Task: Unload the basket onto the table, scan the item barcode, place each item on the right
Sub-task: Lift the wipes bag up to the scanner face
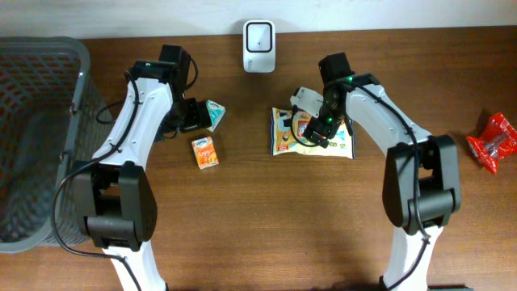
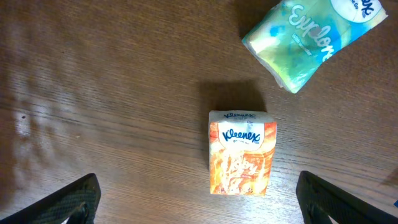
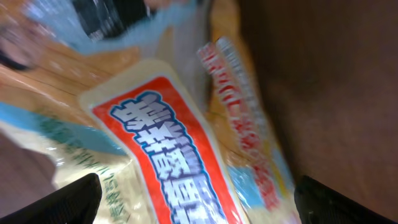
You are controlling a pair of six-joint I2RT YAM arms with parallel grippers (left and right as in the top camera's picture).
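The right gripper (image 3: 205,208) is hanging with its jaws spread wide over a flat yellow-and-blue plastic snack bag (image 3: 168,143). Its dark fingertips (image 3: 68,199) are showing at the lower corners of the wrist view, and the bag's red label with blue lettering is lying between them. The view is blurred, so whether the fingers are touching the wrapper cannot be told.

From overhead, the snack bag (image 1: 284,139) is lying on the brown wooden table (image 1: 266,234). It is sitting near a white box-shaped barcode scanner (image 1: 259,46) at the far edge, with a strip of bare wood separating them. The right arm's wrist is covering the middle of the bag from above.

The left gripper (image 2: 199,208) is also standing wide open and gripping nothing. It is hovering above a small orange Kleenex tissue pack (image 2: 241,152) that is lying flat. A soft teal-and-white tissue pack (image 2: 311,37) is lying near it but apart, and overhead this one is partly hidden under the left wrist.

A grey plastic mesh basket (image 1: 32,121) is occupying the table's left edge. A crinkled red packet (image 1: 493,141) is lying far to the right, well apart from the rest.
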